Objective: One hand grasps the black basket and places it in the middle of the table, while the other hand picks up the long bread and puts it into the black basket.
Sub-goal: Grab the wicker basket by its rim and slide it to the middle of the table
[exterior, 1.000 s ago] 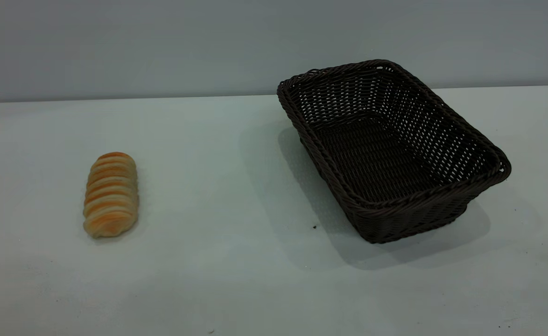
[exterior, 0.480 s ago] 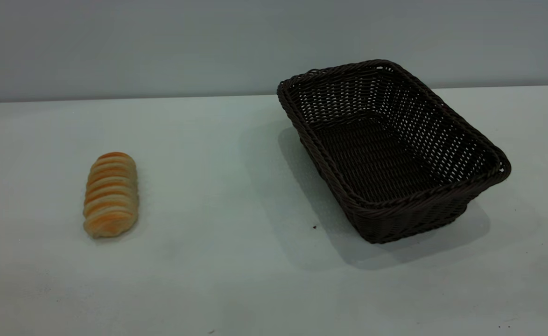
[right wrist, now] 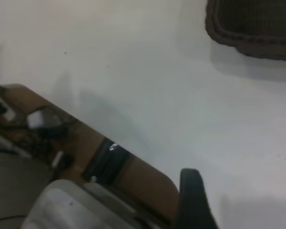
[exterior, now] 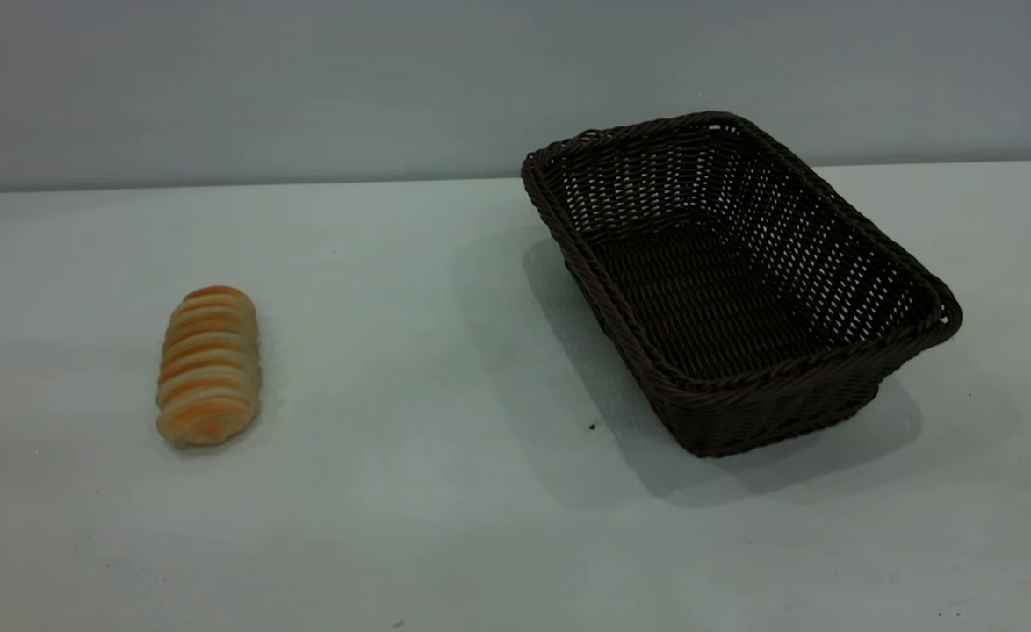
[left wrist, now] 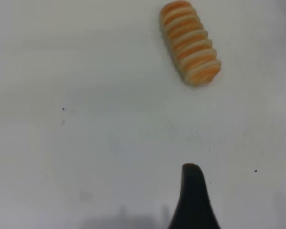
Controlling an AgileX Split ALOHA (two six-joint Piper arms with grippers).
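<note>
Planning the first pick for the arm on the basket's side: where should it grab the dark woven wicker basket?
Probably the braided rim of the dark woven wicker basket at its near short end, coming from above with one finger inside. The rim is thick, the flared walls stand open, and nothing lies in it.

Orange-cream striped long bread (exterior: 208, 366)

Bread (exterior: 209, 366) lies on worktop (exterior: 410, 333), left side, long axis running front to back. Basket (exterior: 906, 347) sits well apart at right, angled, nothing inside. No arm in view.
</note>
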